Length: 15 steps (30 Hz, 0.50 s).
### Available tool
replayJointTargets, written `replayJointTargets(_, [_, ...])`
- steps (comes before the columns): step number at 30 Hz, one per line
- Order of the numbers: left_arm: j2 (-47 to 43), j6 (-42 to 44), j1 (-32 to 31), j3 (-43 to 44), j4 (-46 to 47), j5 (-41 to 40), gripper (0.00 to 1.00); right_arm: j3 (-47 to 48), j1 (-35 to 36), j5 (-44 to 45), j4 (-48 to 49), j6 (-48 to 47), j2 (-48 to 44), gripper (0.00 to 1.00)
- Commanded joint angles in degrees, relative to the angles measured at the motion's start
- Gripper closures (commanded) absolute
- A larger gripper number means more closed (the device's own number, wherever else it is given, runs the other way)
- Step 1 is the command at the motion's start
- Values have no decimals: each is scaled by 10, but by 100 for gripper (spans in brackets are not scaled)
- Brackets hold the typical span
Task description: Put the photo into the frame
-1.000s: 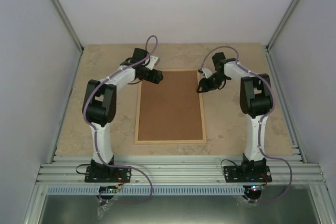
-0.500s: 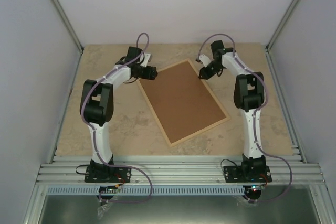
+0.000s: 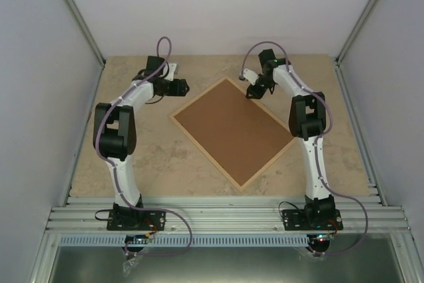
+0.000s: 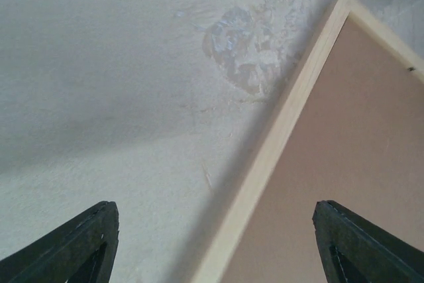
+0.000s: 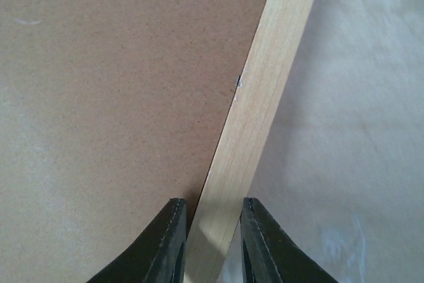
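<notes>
The right claw [image 5: 212, 209] pinches the pale wood rail of the frame [image 5: 265, 91], one dark finger [image 5: 171, 243] on the board side and the other on the table side. Both are cut off by the lower edge of that wrist view. From above, this claw sits on the frame's upper-right rail, just right of centre in the upper half, and its tips are too small to read there.

The frame lies flat on the mottled table [image 3: 146, 157], turned like a diamond in the middle of the overhead view. Its brown backing board [image 3: 232, 130] faces up and its pane faces down, out of sight. Whether the photo lies under the board cannot be told.

The left claw [image 4: 215, 211] is spread wide and holds nothing. Only its two tips show, in the lower corners of its own view, with the frame's rail running up between them. From above it hangs in the upper left, apart from the frame.
</notes>
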Motion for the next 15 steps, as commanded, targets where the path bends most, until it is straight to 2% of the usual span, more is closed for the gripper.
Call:
replayJointTargets(1, [-39,-15,27,-10,-5,42,17,7,40,40,-18,-131,60,85])
replayJointTargets(7, [-56,47,39,-19,-41,83,19,-1,80,8,-38,-302,34,87])
replayJointTargets(11, [-51,113,39,-22,-91,108,21,-37,121,-47,-29,-354,-12,86])
replayJointTargets(15, [-33,175,36,-27,-135,113,24,-109,161,-64,34,-396,-62,85])
